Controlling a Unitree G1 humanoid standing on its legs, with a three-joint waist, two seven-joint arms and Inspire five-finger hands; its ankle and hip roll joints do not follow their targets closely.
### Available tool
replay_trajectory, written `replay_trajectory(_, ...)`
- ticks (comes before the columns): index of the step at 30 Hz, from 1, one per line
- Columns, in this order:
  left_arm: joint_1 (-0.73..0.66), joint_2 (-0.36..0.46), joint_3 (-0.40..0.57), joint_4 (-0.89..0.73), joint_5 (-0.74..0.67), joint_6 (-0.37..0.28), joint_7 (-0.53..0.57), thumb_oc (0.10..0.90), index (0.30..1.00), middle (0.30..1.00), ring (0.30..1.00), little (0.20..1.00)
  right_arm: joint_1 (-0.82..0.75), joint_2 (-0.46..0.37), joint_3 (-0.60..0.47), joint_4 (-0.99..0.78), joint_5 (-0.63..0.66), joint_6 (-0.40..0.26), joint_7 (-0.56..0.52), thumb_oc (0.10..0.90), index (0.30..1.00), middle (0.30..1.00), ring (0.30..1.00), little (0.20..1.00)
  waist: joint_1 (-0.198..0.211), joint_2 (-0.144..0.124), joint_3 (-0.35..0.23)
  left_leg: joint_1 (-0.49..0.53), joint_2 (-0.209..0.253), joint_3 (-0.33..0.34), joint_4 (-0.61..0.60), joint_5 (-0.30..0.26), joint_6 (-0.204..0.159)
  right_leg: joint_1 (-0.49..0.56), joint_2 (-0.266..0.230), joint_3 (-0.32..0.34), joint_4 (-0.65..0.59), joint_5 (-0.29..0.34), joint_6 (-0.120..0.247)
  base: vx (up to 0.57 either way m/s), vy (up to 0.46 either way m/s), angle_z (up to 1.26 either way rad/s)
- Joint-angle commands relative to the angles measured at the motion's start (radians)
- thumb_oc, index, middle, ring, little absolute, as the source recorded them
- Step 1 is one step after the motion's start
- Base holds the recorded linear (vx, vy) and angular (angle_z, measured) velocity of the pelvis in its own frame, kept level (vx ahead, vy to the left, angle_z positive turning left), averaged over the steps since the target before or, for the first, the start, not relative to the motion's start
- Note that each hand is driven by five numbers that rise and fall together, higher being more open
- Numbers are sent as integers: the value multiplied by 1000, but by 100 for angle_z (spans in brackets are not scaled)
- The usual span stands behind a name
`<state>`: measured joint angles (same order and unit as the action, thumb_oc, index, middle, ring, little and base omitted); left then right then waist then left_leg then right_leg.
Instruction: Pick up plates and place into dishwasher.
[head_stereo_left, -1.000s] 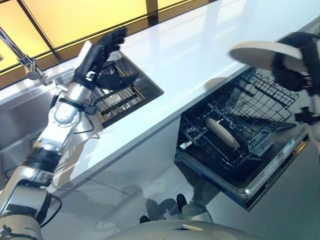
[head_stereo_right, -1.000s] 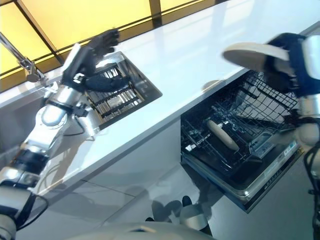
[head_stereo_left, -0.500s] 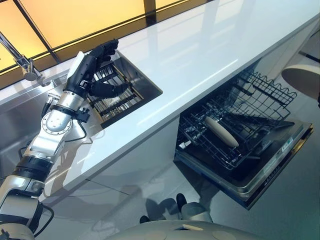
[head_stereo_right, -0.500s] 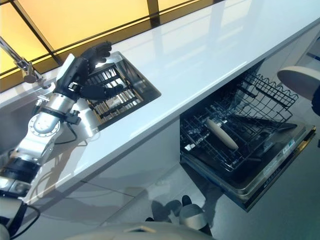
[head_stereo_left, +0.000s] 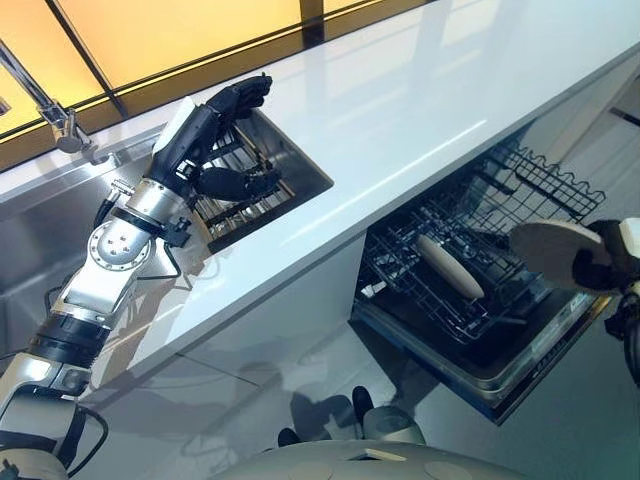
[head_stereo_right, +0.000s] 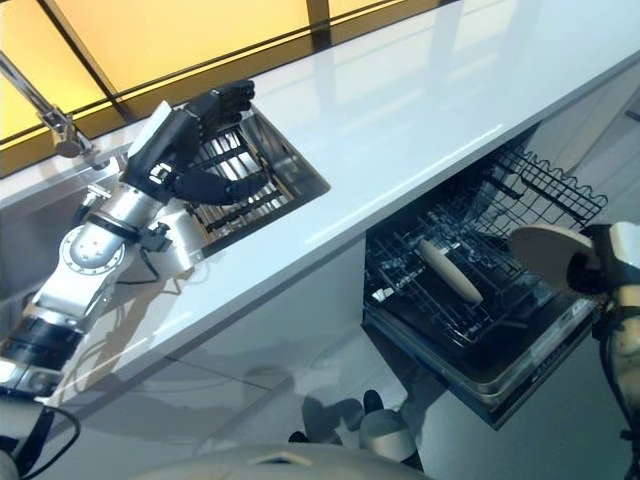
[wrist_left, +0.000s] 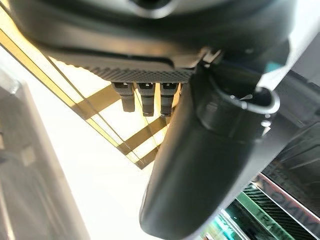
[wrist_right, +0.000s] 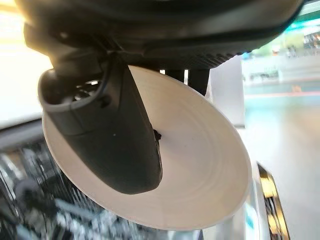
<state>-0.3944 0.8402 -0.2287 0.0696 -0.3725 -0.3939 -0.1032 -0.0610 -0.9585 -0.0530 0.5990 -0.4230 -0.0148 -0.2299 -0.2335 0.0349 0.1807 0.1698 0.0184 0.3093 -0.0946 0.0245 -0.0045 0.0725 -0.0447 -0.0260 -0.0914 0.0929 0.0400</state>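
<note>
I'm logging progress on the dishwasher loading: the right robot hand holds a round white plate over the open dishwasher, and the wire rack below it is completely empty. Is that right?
Not quite. The right robot hand does hold the round white plate over the open dishwasher, but the black wire rack is not empty: one pale plate already stands in it, as the right eye view shows.

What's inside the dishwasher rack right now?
One cream plate stands on edge in the pulled-out wire rack. The right hand holds a second plate over the rack's near corner, hiding what lies beneath it.
</note>
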Motion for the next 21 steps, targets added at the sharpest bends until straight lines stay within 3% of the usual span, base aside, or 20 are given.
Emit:
replay_trajectory(1, -89, 40, 21, -102, -74, -44, 41, 800, 900, 900, 900, 900, -255, -100, 3, 47, 42, 51, -60, 100, 300, 300, 300, 200, 40, 7, -19, -26, -6, -47, 33, -45, 7, -38, 53, -11, 80, -50, 57, -26, -59, 15)
replay_trajectory(4, -107, 38, 7, -103, -73, -48, 54, 800, 900, 900, 900, 900, -321, -115, 47, 101, 58, 69, -70, 100, 300, 300, 300, 200, 44, 23, 4, -45, -6, -54, 40, -42, 4, -54, 50, -14, 90, -55, 53, -56, -17, 10)
replay_trajectory(9, -164, 61, -35, -113, -76, -73, 99, 800, 900, 900, 900, 900, -518, -189, 169, 236, 86, 141, -110, 100, 300, 300, 300, 200, 57, 80, 90, -103, -14, -67, 53, -29, -7, -103, 38, -28, 112, -65, 44, -122, 5, 12)
replay_trajectory(13, -208, 80, -59, -110, -94, -87, 130, 800, 900, 900, 900, 900, -626, -216, 236, 304, 118, 153, -126, 100, 300, 300, 300, 200, 60, 107, 124, -128, -19, -67, 54, -22, -12, -128, 32, -35, 117, -69, 40, -97, 16, 12)
replay_trajectory(21, -245, 84, -71, -99, -87, -124, 174, 800, 900, 900, 900, 900, -750, -216, 323, 362, 125, 177, -88, 100, 300, 300, 300, 200, 59, 140, 175, -166, -29, -67, 58, -17, -14, -169, 26, -35, 129, -78, 31, -55, 3, 7)
